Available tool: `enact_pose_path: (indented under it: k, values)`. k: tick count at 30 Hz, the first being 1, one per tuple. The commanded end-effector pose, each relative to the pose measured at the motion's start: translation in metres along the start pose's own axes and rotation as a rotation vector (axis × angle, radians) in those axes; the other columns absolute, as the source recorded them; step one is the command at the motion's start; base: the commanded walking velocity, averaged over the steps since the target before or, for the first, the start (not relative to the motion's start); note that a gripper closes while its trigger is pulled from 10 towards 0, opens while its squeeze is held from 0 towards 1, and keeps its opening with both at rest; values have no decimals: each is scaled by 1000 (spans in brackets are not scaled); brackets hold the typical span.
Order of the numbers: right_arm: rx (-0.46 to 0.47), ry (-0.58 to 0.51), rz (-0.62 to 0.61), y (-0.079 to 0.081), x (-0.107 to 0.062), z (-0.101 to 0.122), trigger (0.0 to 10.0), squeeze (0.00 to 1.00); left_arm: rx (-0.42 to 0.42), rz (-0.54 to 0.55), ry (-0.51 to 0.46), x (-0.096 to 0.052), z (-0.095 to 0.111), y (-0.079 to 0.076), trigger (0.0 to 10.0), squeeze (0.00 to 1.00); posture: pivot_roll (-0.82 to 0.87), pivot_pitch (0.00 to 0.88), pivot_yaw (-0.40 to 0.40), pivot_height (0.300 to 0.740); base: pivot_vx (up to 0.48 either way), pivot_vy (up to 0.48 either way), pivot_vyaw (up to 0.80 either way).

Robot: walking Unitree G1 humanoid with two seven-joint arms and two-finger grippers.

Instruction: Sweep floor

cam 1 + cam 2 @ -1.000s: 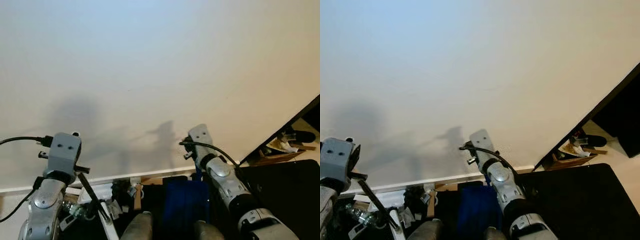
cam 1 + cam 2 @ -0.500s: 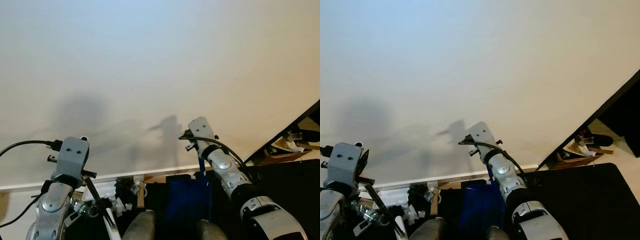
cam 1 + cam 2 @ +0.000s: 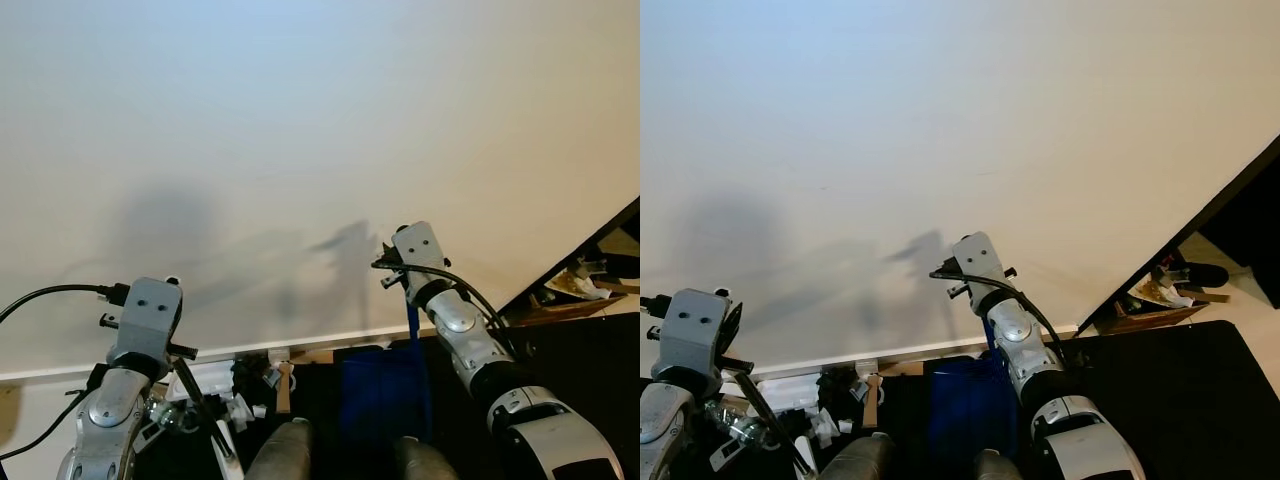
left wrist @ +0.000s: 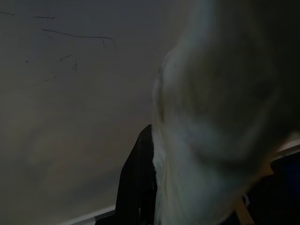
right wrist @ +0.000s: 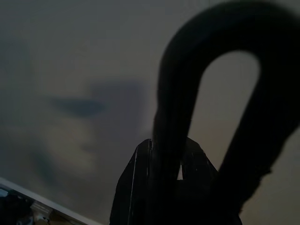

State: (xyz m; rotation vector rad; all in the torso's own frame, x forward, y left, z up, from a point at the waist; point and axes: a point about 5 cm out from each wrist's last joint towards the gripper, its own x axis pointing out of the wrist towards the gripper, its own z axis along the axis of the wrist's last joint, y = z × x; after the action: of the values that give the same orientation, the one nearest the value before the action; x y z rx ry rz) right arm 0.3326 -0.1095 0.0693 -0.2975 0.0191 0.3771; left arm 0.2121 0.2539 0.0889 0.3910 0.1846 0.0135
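Blurred pale object [image 4: 215, 117] hides the left wrist view.

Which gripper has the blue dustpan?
The right gripper: it is clamped on the looped handle, with the blue dustpan hanging below. The left gripper has a pale whitish object instead.

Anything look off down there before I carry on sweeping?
Yes. A heap of white scraps and dark bits lies unswept against the baseboard, to the robot's left. The left wrist view shows thin dark scratch-like marks on the wall. At far right, an open box holds crumpled rubbish.
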Motion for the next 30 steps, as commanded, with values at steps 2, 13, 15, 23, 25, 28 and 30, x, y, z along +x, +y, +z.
enact_pose_path:
  k: [2, 13, 15, 23, 25, 28, 30]
  values:
    - [26, -38, 17, 3, 2, 5, 10000, 0, 2, -7, -6, -2, 1, -5, 10000, 0, 266, 118, -16, 740, 0, 0, 0]
    - [63, -59, -14, 5, 6, 10, 10000, 0, -3, -18, -6, 0, 1, -10, 10000, 0, 269, 122, -12, 740, 0, 0, 0]
    - [77, -86, -35, 3, 8, 16, 10000, 0, -2, -18, -4, -1, 1, -10, 10000, 0, 270, 124, -10, 740, 0, 0, 0]
    - [87, -137, -55, -3, 13, 28, 10000, 0, -1, -20, 0, -2, 0, -11, 10000, 0, 273, 126, -12, 740, 0, 0, 0]
    - [89, -145, -58, -4, 14, 29, 10000, 0, -2, -20, 0, -2, 0, -11, 10000, 0, 271, 127, -12, 740, 0, 0, 0]
    - [84, -153, -55, -4, 14, 30, 10000, 0, -3, -20, 2, -2, -1, -12, 10000, 0, 271, 128, -14, 740, 0, 0, 0]
    - [84, -155, -55, -4, 13, 30, 10000, 0, -3, -21, 2, -2, -1, -12, 10000, 0, 271, 128, -14, 740, 0, 0, 0]
